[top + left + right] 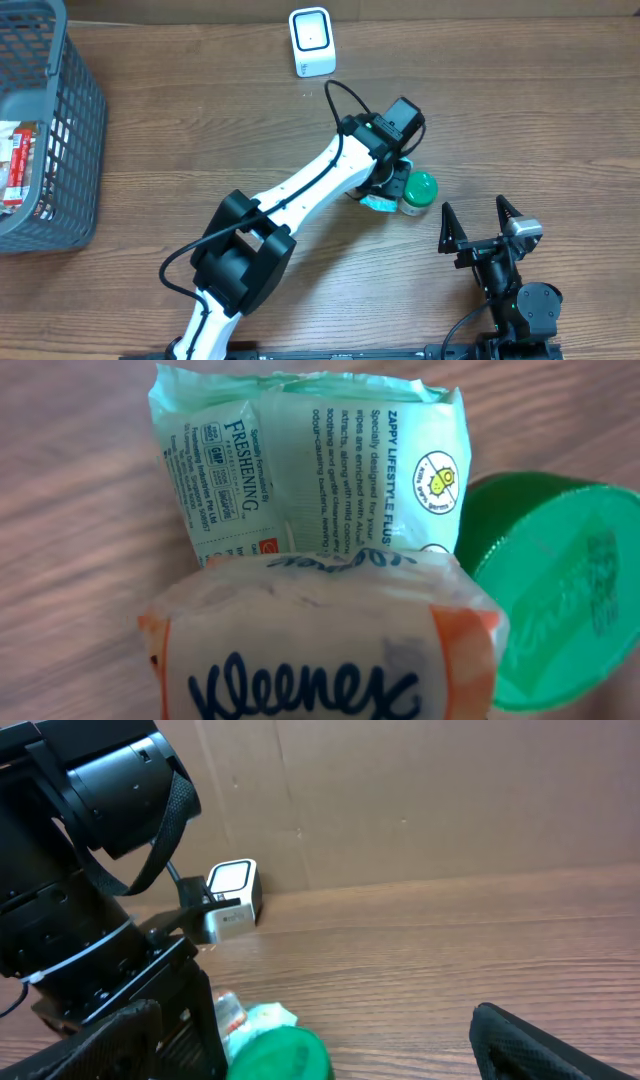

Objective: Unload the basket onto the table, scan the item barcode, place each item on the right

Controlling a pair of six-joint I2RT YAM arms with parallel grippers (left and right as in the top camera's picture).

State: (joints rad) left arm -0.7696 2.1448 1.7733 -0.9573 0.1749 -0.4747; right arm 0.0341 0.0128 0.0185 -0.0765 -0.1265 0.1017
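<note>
Scanning looks not yet done: the scanner point(311, 42) stands at the far side of the table point(200, 130), well apart from the tissue pack point(320, 645). The pack sits in the left tool point(384, 190), overlapping a wipes packet point(300, 470) beside a green lid point(560, 590). The left tool is holding the pack. The right tool point(478, 228) is spread wide and empty. The pack's long axis runs across the left wrist view, brand name facing the camera. No barcode shows.
</note>
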